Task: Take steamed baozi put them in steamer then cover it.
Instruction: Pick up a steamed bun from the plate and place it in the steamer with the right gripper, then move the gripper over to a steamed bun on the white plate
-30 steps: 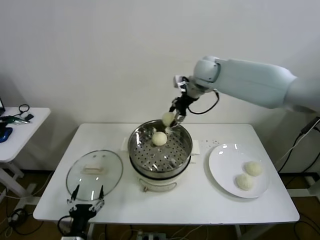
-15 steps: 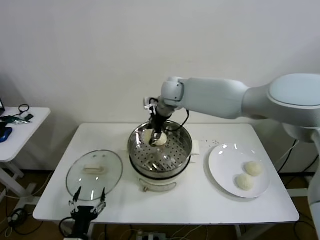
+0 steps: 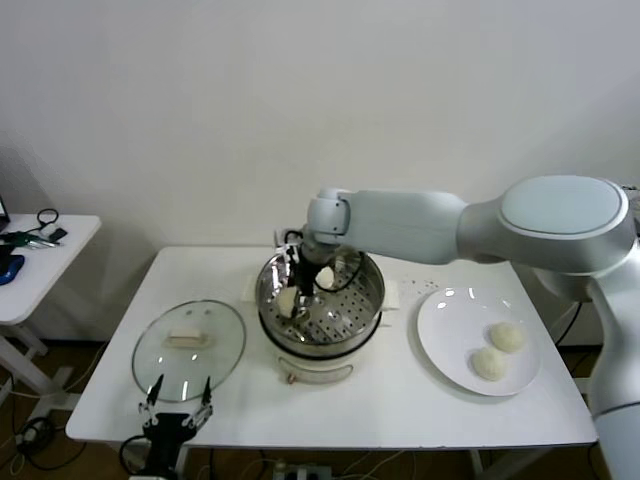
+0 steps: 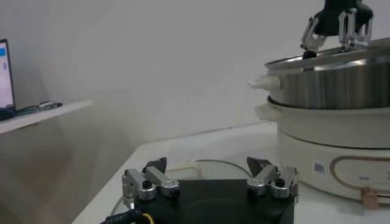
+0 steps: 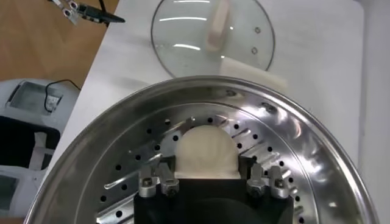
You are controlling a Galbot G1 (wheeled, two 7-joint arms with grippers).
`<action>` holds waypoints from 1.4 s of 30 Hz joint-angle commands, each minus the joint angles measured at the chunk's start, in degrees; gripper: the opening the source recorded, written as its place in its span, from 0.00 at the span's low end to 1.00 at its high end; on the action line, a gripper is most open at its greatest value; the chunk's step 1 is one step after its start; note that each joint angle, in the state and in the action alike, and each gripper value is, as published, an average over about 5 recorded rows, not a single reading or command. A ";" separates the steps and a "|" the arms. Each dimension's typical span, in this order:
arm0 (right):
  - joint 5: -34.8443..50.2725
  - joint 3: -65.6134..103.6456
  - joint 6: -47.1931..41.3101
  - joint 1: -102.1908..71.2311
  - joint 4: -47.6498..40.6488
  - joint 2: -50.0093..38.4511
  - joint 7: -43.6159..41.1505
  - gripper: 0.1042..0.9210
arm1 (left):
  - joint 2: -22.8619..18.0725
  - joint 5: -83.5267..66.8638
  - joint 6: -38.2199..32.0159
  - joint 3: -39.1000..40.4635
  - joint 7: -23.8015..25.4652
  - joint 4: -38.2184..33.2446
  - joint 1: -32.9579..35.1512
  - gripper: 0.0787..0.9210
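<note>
My right gripper [image 3: 296, 289] reaches down into the shiny steel steamer [image 3: 345, 325] and is opening around a cream-white baozi [image 3: 287, 301], low over the left side of the perforated tray. In the right wrist view the bun [image 5: 206, 149] sits between the fingers [image 5: 159, 176] of that gripper [image 5: 208, 165], just above the tray [image 5: 122, 164]. A second baozi [image 3: 325, 277] lies at the back of the tray. Two more baozi [image 3: 506, 337] lie on the white plate [image 3: 445, 330]. The glass cover [image 3: 188, 346] lies flat on the table, left of the steamer. My left gripper [image 3: 176, 418] is open, parked at the front edge.
The steamer [image 4: 341, 79] stands on a white base with side handles in the middle of the white table [image 3: 400, 400]. A small side table [image 3: 40, 250] with cables stands far left. The cover also shows in the right wrist view [image 5: 213, 33], beyond the steamer rim.
My right arm has swung left over the steamer and gone down inside it, carrying the baozi to the left side of the tray. The left arm has stayed still.
</note>
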 commanded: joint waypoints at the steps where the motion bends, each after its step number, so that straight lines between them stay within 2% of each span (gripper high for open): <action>1: -1.06 0.22 -0.46 -1.22 0.08 0.52 0.34 0.73 | -0.11 0.12 -0.02 -0.05 -0.06 0.09 0.17 0.88; 7: -1.27 1.11 -1.00 -0.30 1.29 -0.66 -0.21 0.87 | -0.36 0.15 0.09 -0.02 -0.29 0.13 -0.07 0.88; 15: -1.02 1.30 0.38 6.38 4.56 -6.79 -3.55 0.88 | -0.65 0.24 0.21 0.07 -0.48 -0.28 0.00 0.88; 22: -1.24 -1.16 3.50 14.72 10.21 -17.91 -9.42 0.88 | -1.21 0.43 0.67 0.41 -0.44 -0.46 -0.41 0.88; 28: -7.25 -2.29 5.18 17.24 16.55 -29.34 -11.63 0.88 | -1.39 0.70 1.20 0.65 -0.39 -0.58 -0.94 0.88; 32: -14.17 -2.37 5.99 16.02 19.63 -37.35 -12.63 0.88 | -1.39 0.68 1.67 0.40 -0.49 -0.66 -1.06 0.88; 42: -30.18 3.81 8.17 3.06 20.74 -50.65 -13.80 0.88 | -1.38 0.47 2.41 -1.05 -0.88 -1.27 -0.88 0.88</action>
